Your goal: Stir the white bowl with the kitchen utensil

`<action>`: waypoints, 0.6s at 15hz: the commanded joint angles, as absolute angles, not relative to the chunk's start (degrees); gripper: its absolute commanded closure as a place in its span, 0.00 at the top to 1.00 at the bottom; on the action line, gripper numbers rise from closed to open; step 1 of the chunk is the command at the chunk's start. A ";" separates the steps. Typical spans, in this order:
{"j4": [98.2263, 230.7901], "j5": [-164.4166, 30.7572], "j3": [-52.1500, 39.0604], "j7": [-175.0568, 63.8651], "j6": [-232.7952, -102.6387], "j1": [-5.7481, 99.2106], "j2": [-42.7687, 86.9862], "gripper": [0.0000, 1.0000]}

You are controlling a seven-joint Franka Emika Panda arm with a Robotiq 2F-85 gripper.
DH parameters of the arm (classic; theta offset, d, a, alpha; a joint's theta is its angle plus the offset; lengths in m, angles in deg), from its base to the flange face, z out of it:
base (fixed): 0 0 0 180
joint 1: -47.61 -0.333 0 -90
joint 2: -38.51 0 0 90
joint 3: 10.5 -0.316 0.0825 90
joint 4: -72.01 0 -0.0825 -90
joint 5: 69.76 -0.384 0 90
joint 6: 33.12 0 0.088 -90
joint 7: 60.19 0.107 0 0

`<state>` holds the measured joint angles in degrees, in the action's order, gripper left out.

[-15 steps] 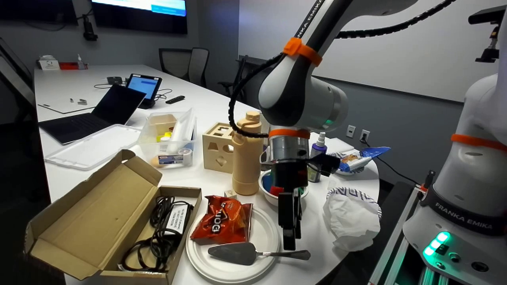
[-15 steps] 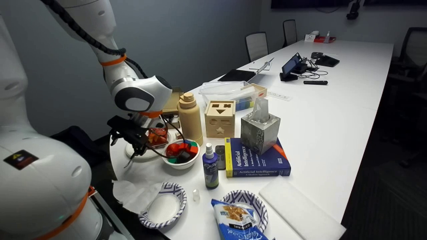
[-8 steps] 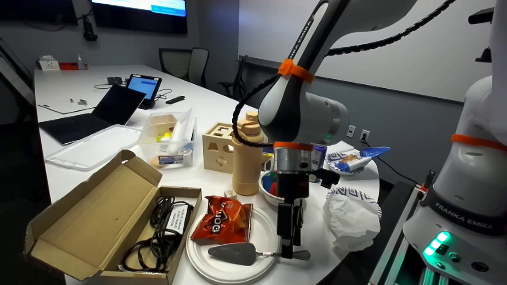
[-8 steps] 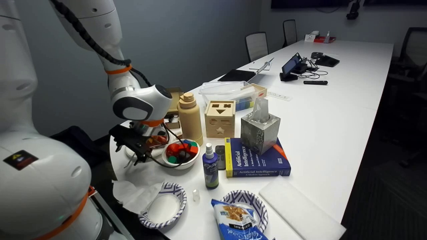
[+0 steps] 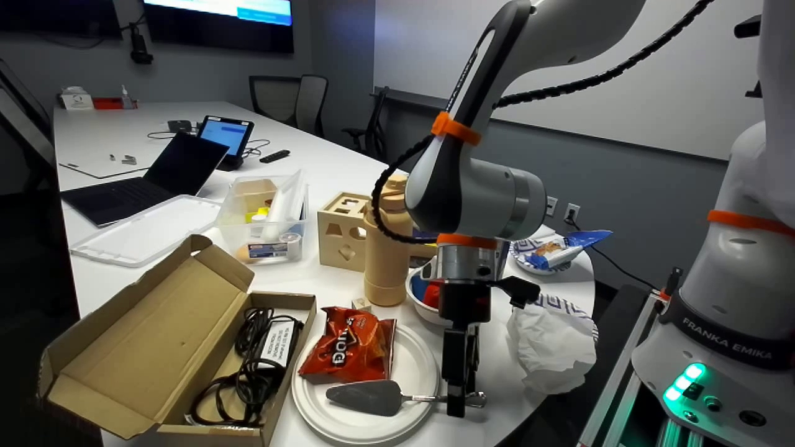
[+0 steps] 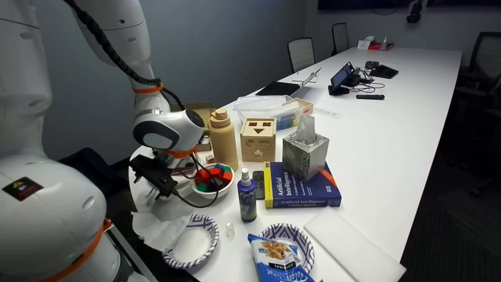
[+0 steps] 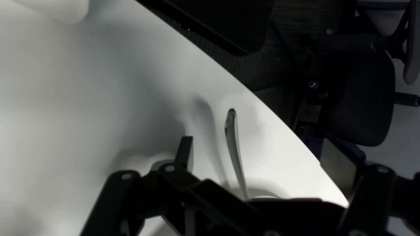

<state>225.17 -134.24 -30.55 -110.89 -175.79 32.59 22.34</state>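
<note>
Brown cardboard box, glossy red snack bag on round white plate, dark-grey flat-headed spatula laid across its edge, white round bowl placed near plate, black two-fingered gripper parted wide, handle seen between its fingers in wrist view.

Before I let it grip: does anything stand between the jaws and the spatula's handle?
Nothing visible does. In the wrist view the spatula's handle shows between the open jaws. The red snack bag lies by the blade, not over the handle.
</note>
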 commanded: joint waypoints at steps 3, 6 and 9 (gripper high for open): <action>226.01 -138.39 -30.79 -117.31 -174.74 32.97 22.98 1.00; 226.33 -139.23 -30.79 -119.48 -173.37 32.82 23.24 1.00; 227.00 -139.56 -30.60 -119.54 -172.72 32.48 23.56 1.00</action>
